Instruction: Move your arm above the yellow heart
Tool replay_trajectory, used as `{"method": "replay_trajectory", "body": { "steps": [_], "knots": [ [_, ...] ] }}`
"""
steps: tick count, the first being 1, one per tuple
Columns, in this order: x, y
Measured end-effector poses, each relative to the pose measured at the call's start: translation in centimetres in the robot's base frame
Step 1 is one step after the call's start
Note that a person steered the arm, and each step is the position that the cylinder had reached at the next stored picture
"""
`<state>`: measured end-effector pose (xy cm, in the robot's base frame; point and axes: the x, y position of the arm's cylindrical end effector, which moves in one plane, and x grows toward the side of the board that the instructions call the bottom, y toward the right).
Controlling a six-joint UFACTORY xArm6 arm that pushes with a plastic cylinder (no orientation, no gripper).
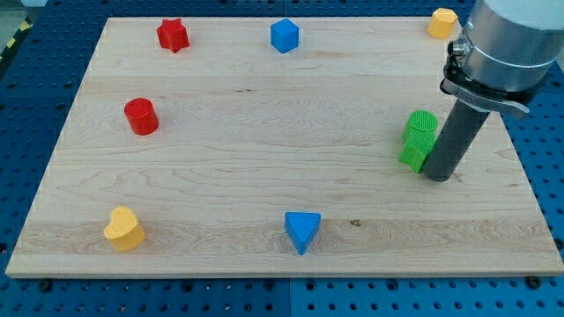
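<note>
The yellow heart [123,228] lies near the bottom left corner of the wooden board [264,132]. My tip [440,177] rests on the board at the right side, far from the heart. It stands just right of two green blocks, a green cylinder [422,127] and a green block [412,155] of unclear shape below it, and it seems to touch the lower one.
A red star [174,35] sits at the top left and a red cylinder [140,116] at the left. A blue cube [285,36] is at the top middle, a blue triangle [302,231] at the bottom middle, a yellow block [442,22] at the top right.
</note>
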<state>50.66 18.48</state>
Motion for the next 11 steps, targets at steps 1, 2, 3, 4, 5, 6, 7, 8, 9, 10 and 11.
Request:
{"method": "replay_trajectory", "body": {
  "steps": [1, 2, 3, 4, 5, 6, 7, 8, 9, 10, 11],
  "knots": [
    [0.5, 0.0],
    [3.1, -1.3],
    [3.4, -5.0],
    [3.4, -10.5],
    [3.4, -14.8],
    [3.4, -19.0],
    [3.4, -20.2],
    [3.4, -23.4],
    [3.4, -28.4],
    [3.2, -32.5],
    [2.1, -35.7]
  ]
}}
